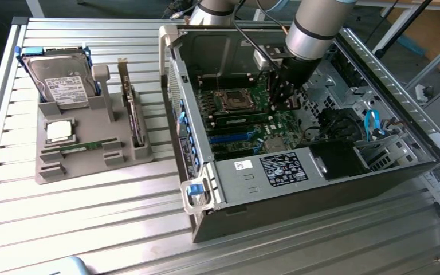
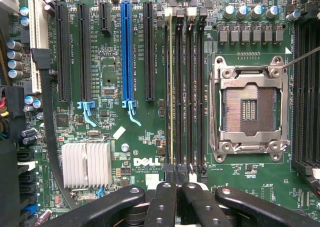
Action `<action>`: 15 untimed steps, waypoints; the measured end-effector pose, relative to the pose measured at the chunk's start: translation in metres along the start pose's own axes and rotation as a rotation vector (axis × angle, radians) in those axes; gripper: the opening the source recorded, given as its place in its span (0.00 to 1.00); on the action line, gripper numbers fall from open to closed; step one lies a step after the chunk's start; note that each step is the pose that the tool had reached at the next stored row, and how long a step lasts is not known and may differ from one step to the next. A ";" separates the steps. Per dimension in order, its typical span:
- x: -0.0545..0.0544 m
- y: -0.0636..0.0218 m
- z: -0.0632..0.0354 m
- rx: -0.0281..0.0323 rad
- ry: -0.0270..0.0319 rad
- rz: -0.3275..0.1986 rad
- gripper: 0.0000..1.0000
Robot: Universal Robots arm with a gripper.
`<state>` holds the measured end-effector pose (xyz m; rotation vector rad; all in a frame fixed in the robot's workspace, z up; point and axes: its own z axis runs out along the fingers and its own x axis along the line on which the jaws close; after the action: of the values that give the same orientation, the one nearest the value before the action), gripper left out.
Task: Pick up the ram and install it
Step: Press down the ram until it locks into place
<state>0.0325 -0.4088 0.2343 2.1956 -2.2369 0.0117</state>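
A thin green ram stick [image 1: 77, 148] lies flat in the front part of the grey holder [image 1: 52, 172], at the exterior view's left, far from the arm. Another green stick [image 1: 239, 119] stands in a memory slot of the motherboard [image 2: 110, 62]; in the wrist view it shows edge-on as a pale line [image 2: 171, 87]. My gripper [image 1: 286, 104] hangs inside the open computer case, low over the board beside the processor socket [image 2: 248, 109]. Its black fingers meet, shut [image 2: 172, 189], just off the end of the memory slots. Nothing shows between them.
The holder also carries a hard drive [image 1: 63, 83], a square silver processor chip [image 1: 58, 130] and an upright expansion card [image 1: 133, 112]. The case walls [image 1: 176, 86] ring the board. Inside are a blue slot [image 2: 127, 52], a heatsink [image 2: 86, 164], cables and a drive cage [image 1: 342, 157].
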 end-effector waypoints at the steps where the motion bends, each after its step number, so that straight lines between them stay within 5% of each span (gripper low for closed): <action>1: 0.000 0.0000 0.0000 0.0000 0.0000 0.000 0.11; 15: 0.000 0.0000 0.0016 0.0000 -0.0001 0.000 0.11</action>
<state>0.0325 -0.4088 0.2327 2.1955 -2.2370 0.0116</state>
